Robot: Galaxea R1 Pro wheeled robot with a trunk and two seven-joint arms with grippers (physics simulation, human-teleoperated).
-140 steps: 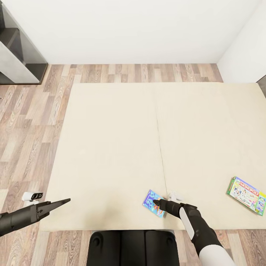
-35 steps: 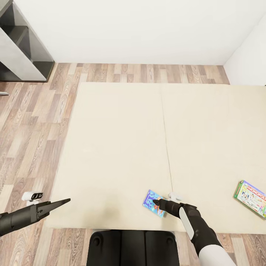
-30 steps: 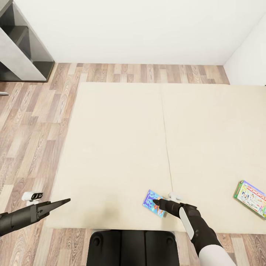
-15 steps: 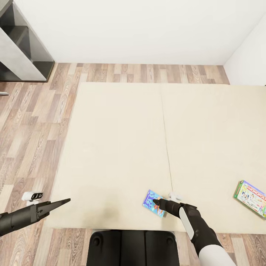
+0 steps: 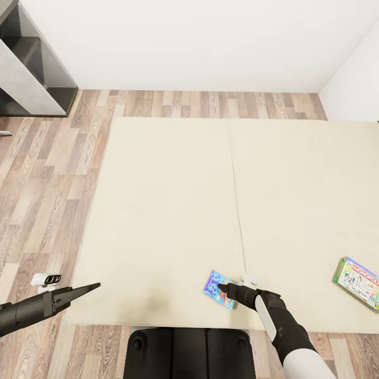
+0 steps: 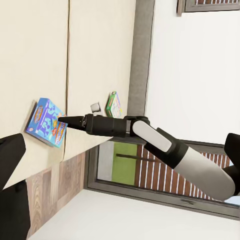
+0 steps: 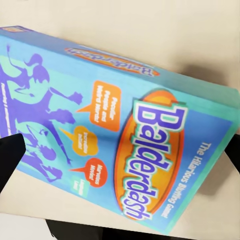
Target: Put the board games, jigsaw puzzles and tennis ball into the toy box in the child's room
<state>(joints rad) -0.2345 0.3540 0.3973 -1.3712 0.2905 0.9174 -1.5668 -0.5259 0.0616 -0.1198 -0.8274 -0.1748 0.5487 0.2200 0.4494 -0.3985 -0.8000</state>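
Blue board game [image 5: 219,289] lies under right gripper [image 5: 223,288]

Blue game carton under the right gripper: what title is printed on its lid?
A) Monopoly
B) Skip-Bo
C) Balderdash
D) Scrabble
C: the right wrist view shows the blue game carton lid lettered Balderdash in blue on an orange oval; the right gripper sits over it on the bed.
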